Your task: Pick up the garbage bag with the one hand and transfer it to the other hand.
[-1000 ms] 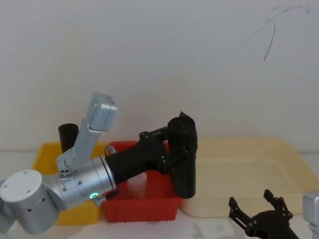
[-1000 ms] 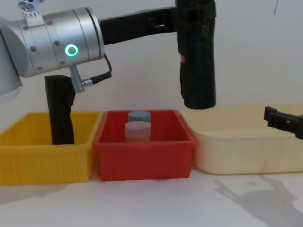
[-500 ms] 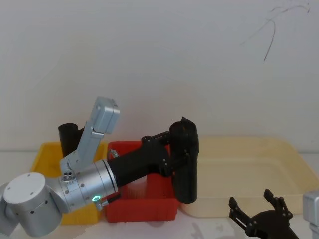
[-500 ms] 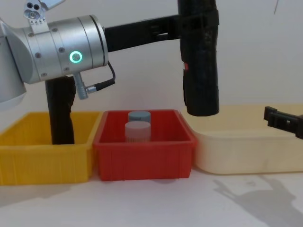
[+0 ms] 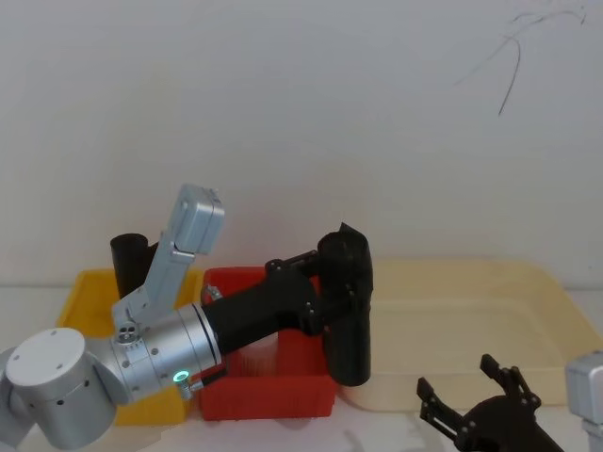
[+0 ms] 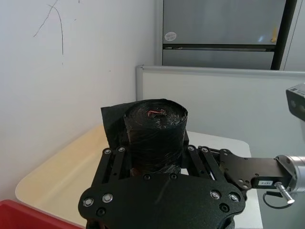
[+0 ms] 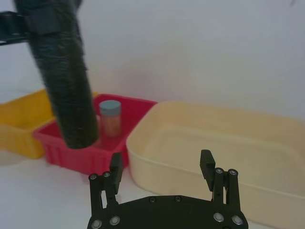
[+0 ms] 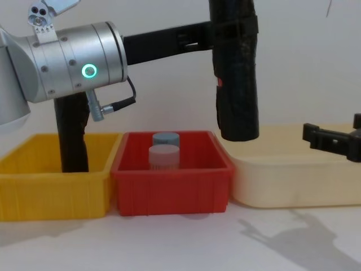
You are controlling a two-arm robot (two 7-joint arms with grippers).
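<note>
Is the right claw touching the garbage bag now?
Apart. In the chest view, the cream tray shows between the right claw and the garbage bag in the left claw.

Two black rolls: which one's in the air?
The thick garbage bag, held upright by the left gripper; the slimmer roll stands in the yellow bin.

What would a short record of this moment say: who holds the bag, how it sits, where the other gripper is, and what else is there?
holder: left gripper, shut on the garbage bag
bag pose: roughly upright, lifted, by the right end of the red bin
right gripper: open, low, in front of the cream tray, apart from the bag
handover: not yet done
other: slimmer black roll standing in the yellow bin; two capped jars in the red bin
</note>
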